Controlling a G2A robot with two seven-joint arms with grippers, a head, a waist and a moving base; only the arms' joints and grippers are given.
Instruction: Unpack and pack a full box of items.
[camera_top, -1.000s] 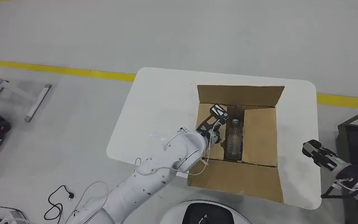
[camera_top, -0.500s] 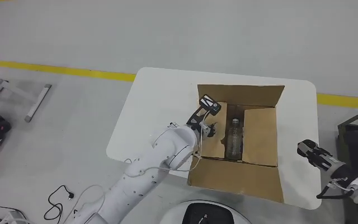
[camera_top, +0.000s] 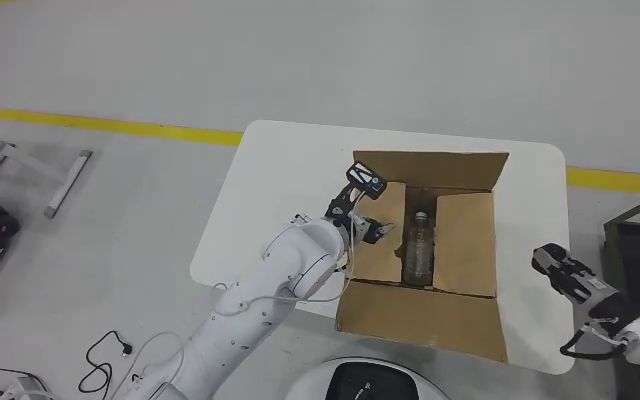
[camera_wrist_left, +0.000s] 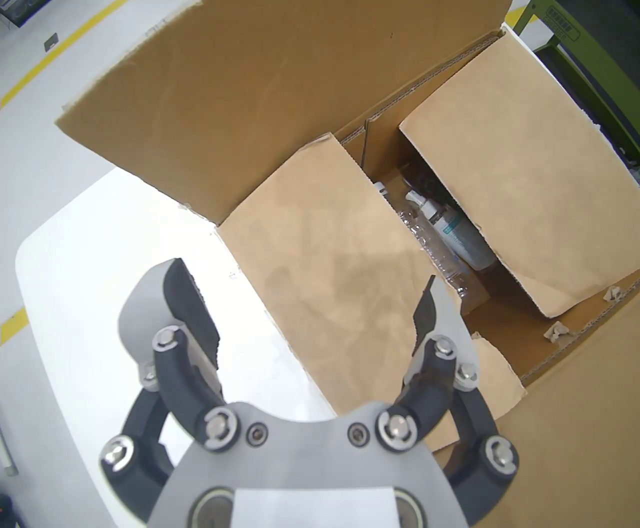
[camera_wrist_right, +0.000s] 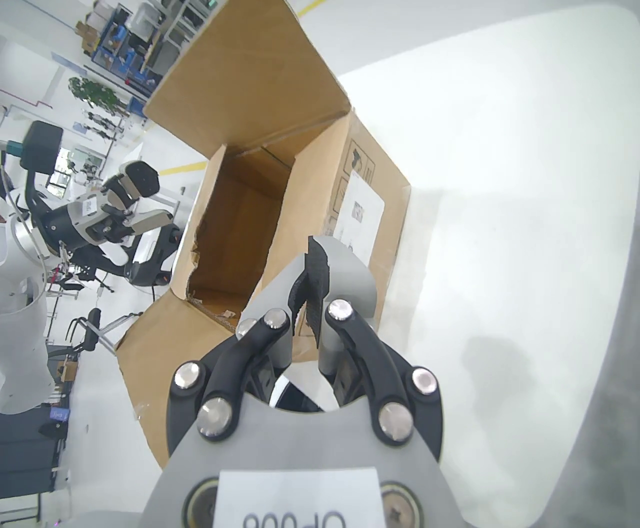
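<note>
The white table carries the cardboard box, which stands with its outer flaps raised.

The left gripper hovers above the box's left side, jaws spread wide and holding nothing. Directly beneath it lies the left inner flap, folded in over part of the opening.

In the gap between the inner flaps a clear plastic water bottle lies lengthwise on the box floor. In the left wrist view a pump bottle with a pale label lies touching it, partly under the right inner flap. Anything else under the flaps is hidden.

The right gripper sits off the box's right wall, near the table edge, fingers pressed together with nothing between them.

Risks, as judged:
- A straight descent would meet the left flap, not the bottle, and could crush it inward or shove the box along the table.
- The gap is narrow, so wide jaws may snag a flap edge.
- The bottle is smooth and thin-walled and may roll, slip or buckle under a squeeze.
- The pump bottle alongside may be dragged or knocked.
</note>
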